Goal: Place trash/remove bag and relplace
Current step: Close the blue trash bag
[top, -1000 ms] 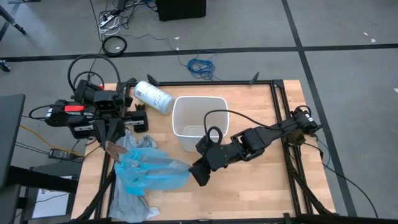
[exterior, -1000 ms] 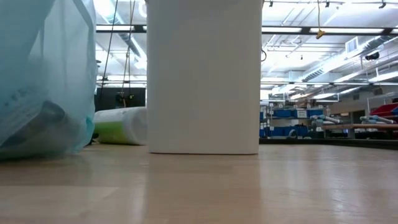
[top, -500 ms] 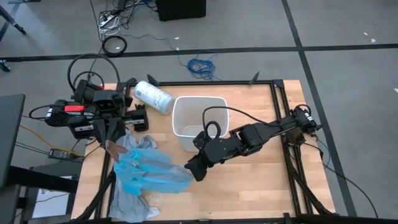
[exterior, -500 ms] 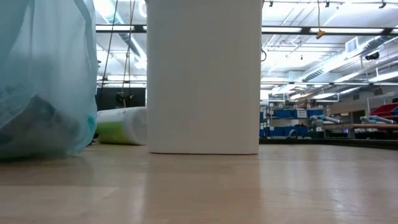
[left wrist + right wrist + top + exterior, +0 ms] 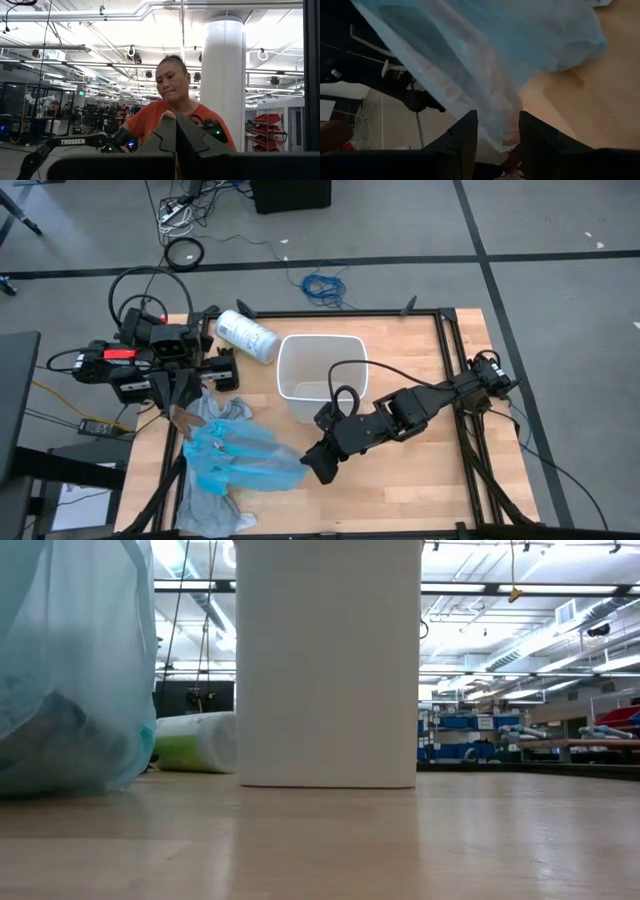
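- Light-blue, thin and crinkly, the bag [image 5: 243, 460] lies on the wooden tabletop [image 5: 420, 490] near the white bin [image 5: 320, 375], on the bin's left-arm side and toward the front edge.
- The bag partly rests on a limp grey plastic sheet [image 5: 205, 505] that spreads beyond it, away from the bin.
- In the low view the bag [image 5: 70, 660] bulges tall beside the bin [image 5: 328, 660], with dim shapes inside that cannot be made out.
- The right claw [image 5: 318, 463] is held well above the tabletop, just in front of the bin, at the bag's bin-side edge.
- In the right wrist view this claw [image 5: 496, 137] has its fingers [image 5: 462, 137] narrowly parted, with a fold of the blue bag [image 5: 485, 65] running down into the gap; it appears to pinch that fold, though the contact point itself is dark.
- The right arm stretches from the far right side of the tabletop past the front of the bin.
- The left claw [image 5: 222, 370] waits beside the bin, off to its left-arm side, above the bag; in the left wrist view its fingers [image 5: 165, 140] meet with no gap [image 5: 176, 135].
- A white cylindrical roll [image 5: 246, 335] with print lies just beside the bin's back left corner; the low view shows it on its side [image 5: 195, 742].
- A person in an orange top [image 5: 175, 107] stands in the room beyond, seen past the left claw.
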